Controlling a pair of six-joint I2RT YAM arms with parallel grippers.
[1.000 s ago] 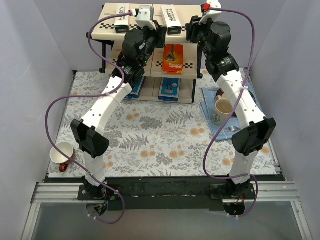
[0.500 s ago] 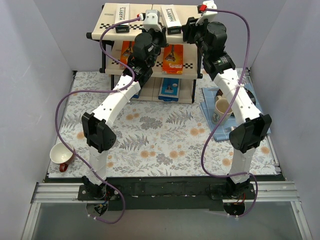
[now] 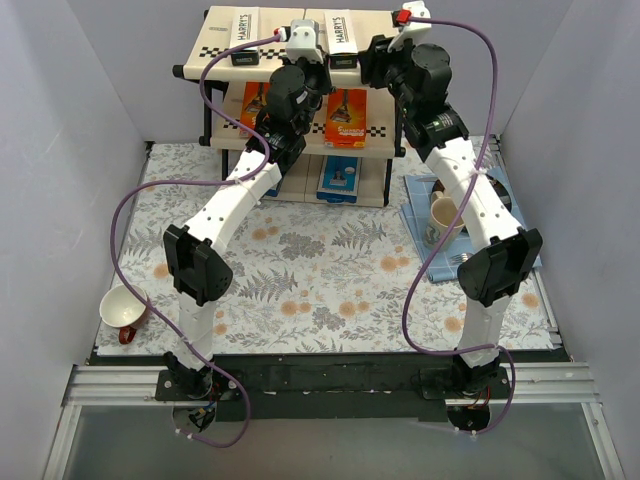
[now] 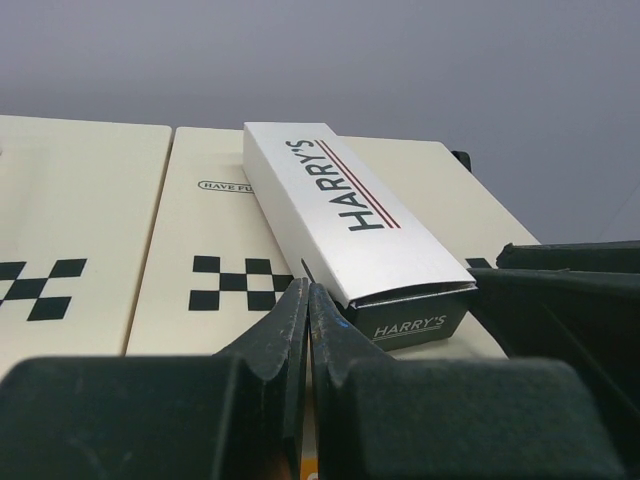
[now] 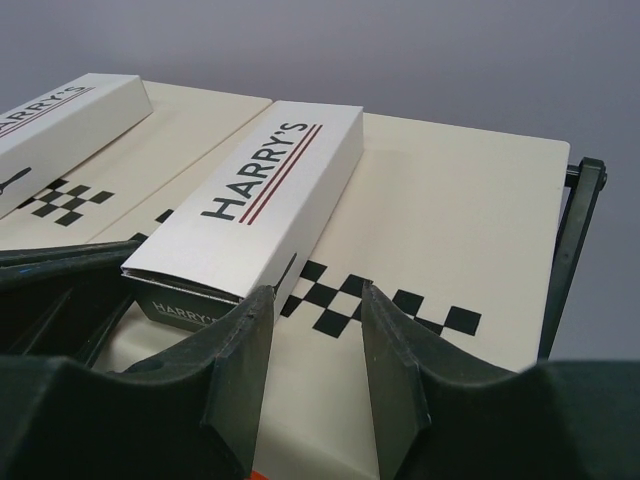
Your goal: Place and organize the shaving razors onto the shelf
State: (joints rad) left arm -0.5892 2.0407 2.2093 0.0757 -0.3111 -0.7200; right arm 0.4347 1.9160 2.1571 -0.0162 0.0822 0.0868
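Note:
The shelf (image 3: 215, 70) stands at the back. Two white HARRY'S boxes lie on its top board, one left (image 3: 243, 35) and one right (image 3: 343, 38). Two orange cards (image 3: 345, 117) sit on the middle board and a blue-and-white box (image 3: 338, 178) on the bottom one; its twin is mostly hidden behind my left arm. My left gripper (image 3: 305, 58) is shut and empty, its tip (image 4: 308, 290) at the near left corner of the right HARRY'S box (image 4: 350, 215). My right gripper (image 5: 315, 292) is open, just right of that box (image 5: 250, 205).
A beige mug (image 3: 445, 222) stands on a blue cloth (image 3: 418, 200) to the right of the shelf. A white cup with red trim (image 3: 120, 308) lies at the mat's left edge. Grey walls close in both sides.
My left arm has shifted slightly right, and its gripper is still at the top board beside the right HARRY'S box. My right gripper has edged slightly left.

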